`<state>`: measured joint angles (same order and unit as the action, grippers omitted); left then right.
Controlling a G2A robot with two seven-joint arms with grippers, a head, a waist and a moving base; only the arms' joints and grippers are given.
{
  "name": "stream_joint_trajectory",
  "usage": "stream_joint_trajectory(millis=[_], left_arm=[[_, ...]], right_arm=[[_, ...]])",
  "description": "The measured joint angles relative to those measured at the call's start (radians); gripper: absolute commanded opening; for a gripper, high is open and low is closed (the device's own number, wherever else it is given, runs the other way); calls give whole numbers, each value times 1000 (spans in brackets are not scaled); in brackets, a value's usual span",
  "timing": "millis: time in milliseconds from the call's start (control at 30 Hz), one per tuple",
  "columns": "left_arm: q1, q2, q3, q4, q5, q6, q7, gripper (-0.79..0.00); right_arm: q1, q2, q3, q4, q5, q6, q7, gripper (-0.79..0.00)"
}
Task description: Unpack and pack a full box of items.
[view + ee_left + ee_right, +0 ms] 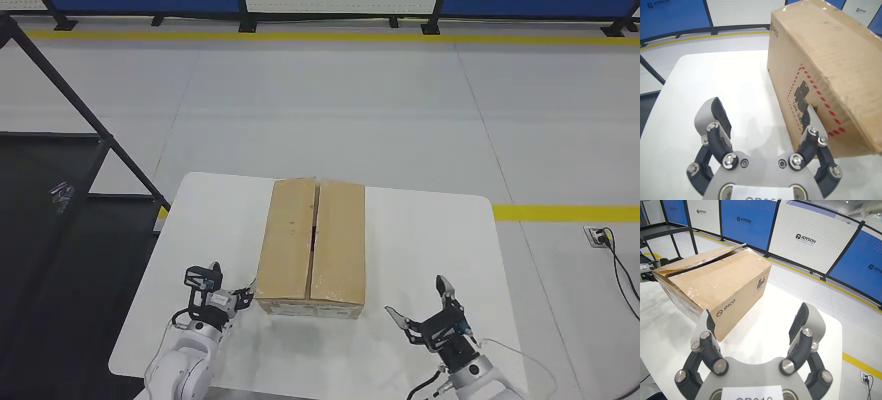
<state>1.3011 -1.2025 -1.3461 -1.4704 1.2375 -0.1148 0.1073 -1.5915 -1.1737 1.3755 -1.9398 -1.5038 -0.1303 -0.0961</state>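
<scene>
Top view: left end effector (220,284) and right end effector (415,299), jaws apart, beside box (311,240).

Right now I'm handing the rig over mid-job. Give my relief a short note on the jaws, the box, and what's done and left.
Left gripper: jaws open, empty, low beside the box on its left side; I cannot tell if it touches.
Right gripper: jaws open, empty, at the box's near right corner.
Box: mid-table, top flaps folded shut, one edge slightly lifted at the centre seam.
Done: nothing to see; flaps not yet opened.
Left: open the flaps, take the items out, pack them back.
</scene>
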Motion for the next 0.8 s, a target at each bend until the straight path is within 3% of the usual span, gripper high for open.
stream_joint_trajectory(millis=[800], left_arm=[[-8, -12, 64, -44, 15, -86, -39, 0]], right_arm=[[-34, -4, 19, 13, 1, 2, -25, 0]])
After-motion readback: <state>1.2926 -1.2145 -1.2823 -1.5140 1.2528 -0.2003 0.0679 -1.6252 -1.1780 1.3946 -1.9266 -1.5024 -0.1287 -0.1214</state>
